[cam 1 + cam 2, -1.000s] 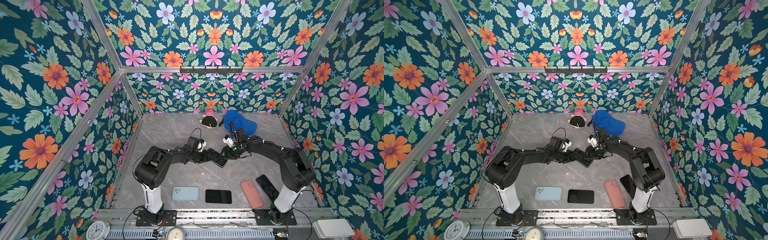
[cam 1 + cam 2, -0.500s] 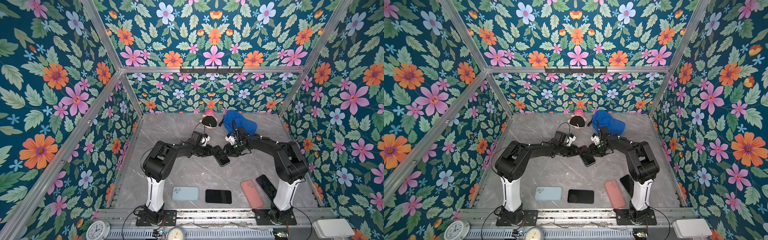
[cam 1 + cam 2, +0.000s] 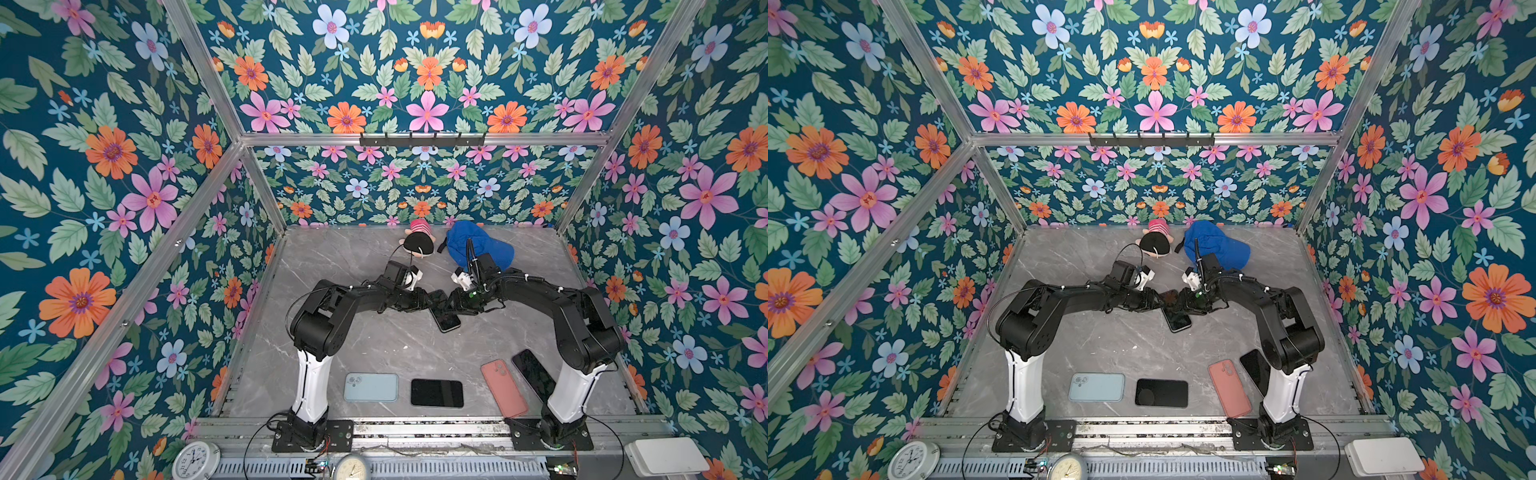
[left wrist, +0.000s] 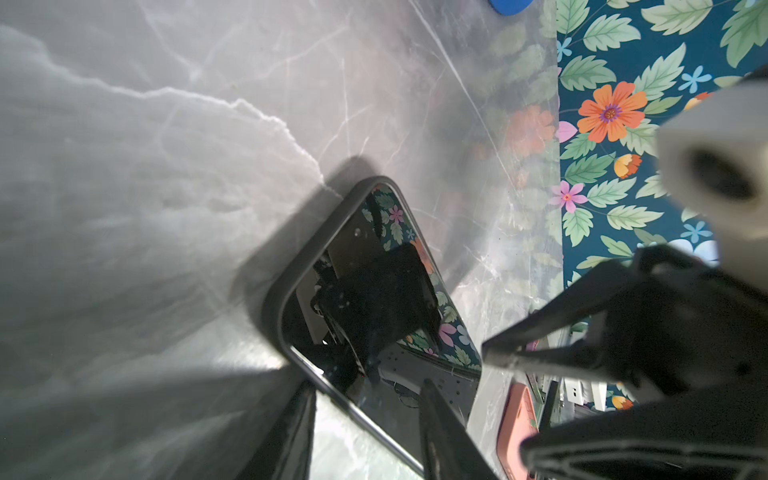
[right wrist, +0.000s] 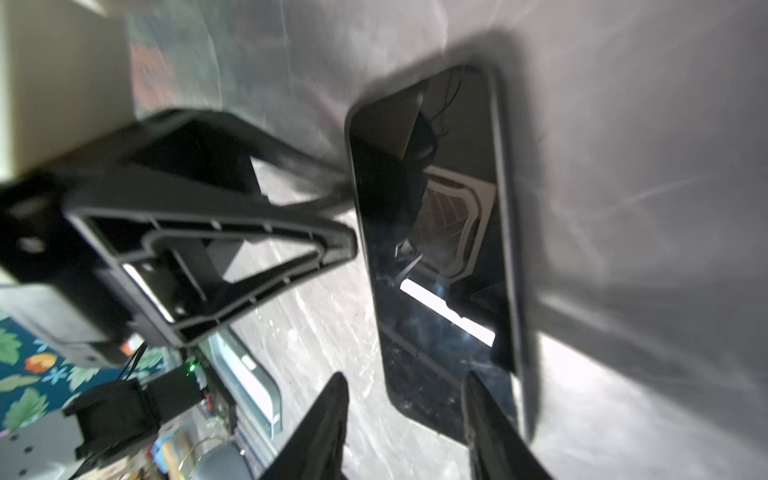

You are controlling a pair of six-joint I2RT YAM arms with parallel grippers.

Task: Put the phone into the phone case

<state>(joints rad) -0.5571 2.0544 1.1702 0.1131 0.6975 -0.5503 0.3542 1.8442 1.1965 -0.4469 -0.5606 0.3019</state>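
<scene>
Black phone (image 3: 446,318), left tool (image 3: 429,300) and right tool (image 3: 452,305) flanking, blue cap (image 3: 478,245) behind

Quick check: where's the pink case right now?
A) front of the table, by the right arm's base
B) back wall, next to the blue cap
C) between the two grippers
A: the pink case lies flat near the front edge of the table, right beside the right arm's white post.
</scene>
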